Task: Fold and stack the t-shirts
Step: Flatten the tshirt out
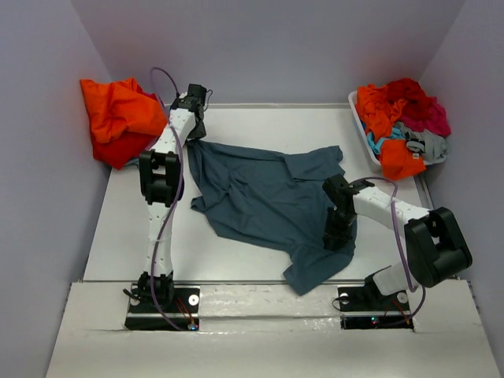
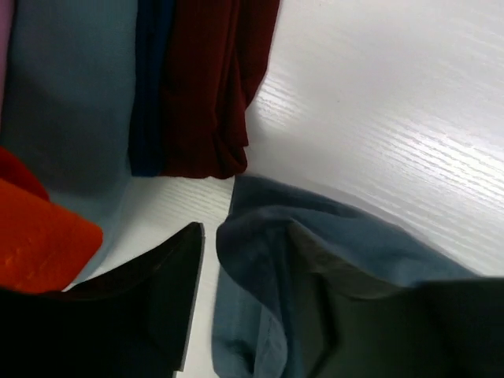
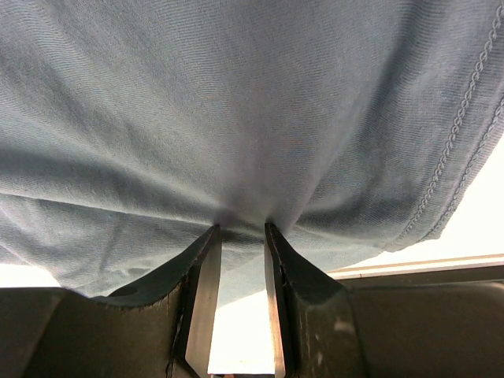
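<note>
A dark slate-blue t-shirt (image 1: pixel 264 201) lies spread and rumpled in the middle of the table. My left gripper (image 1: pixel 196 131) is at its far left corner. In the left wrist view (image 2: pixel 307 268) the jaws stand apart, and the shirt's edge (image 2: pixel 268 260) lies bunched between them against the right finger. White table shows beside the left finger (image 2: pixel 157 299). My right gripper (image 1: pixel 339 235) is on the shirt's near right part. In the right wrist view (image 3: pixel 240 228) its fingertips stand a little apart over the cloth (image 3: pixel 236 102).
A pile of orange and red shirts (image 1: pixel 118 118) lies at the far left against the wall. It shows in the left wrist view as dark red cloth (image 2: pixel 205 87) and orange cloth (image 2: pixel 39 236). A white basket (image 1: pixel 358 118) at the far right holds several coloured shirts (image 1: pixel 402 118).
</note>
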Controlling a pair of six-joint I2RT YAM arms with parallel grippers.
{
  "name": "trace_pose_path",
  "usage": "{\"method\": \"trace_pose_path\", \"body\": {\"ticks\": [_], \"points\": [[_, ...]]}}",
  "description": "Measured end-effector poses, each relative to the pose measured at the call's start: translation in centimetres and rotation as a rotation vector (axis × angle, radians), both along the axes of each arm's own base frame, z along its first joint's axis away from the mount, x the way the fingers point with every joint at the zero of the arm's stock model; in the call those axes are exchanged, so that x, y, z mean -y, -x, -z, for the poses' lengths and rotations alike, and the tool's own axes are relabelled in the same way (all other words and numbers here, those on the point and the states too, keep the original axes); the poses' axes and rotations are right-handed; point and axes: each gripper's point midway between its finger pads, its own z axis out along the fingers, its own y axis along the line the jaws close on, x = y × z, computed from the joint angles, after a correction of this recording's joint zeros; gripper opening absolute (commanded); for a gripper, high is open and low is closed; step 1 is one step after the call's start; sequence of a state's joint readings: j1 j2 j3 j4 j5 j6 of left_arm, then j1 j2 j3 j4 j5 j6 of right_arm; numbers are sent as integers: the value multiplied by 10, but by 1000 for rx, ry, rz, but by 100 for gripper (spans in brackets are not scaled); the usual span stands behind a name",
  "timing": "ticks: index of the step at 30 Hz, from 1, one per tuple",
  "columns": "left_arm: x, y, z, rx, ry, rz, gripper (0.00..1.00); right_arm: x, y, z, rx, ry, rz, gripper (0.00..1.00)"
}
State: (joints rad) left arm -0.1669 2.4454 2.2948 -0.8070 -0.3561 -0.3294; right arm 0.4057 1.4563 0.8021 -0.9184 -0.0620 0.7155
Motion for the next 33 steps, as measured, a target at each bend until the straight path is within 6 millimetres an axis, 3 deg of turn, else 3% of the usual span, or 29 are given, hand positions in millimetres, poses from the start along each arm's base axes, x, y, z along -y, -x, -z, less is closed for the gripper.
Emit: {"method": "trace_pose_path", "body": {"ticks": [6, 11, 13, 18, 22, 24, 28, 30, 33], "points": [[-1, -4, 0, 21, 9, 1, 79, 0, -3, -2, -2, 5, -5, 34], [-4, 8, -7, 12, 7, 2, 80, -6, -23, -7, 20, 8, -31, 34], [-4, 12, -20, 30, 9, 4, 80, -9, -32, -9, 30, 8, -44, 34], [4, 26, -75, 120, 12, 22, 80, -19, -59, -10, 49, 0, -73, 34], [31, 44, -112, 176, 16, 84, 80, -28, -81, -8, 68, -6, -98, 34], [51, 55, -119, 180, 16, 131, 80, -32, -94, -7, 79, -6, -109, 34], [87, 82, -100, 118, 7, 219, 79, -44, -127, -7, 121, -14, -121, 34], [101, 102, -77, 47, 0, 263, 79, -50, -145, -8, 148, -26, -124, 33], [105, 127, -49, -40, -10, 288, 78, -60, -163, -10, 177, -56, -131, 32]]}}
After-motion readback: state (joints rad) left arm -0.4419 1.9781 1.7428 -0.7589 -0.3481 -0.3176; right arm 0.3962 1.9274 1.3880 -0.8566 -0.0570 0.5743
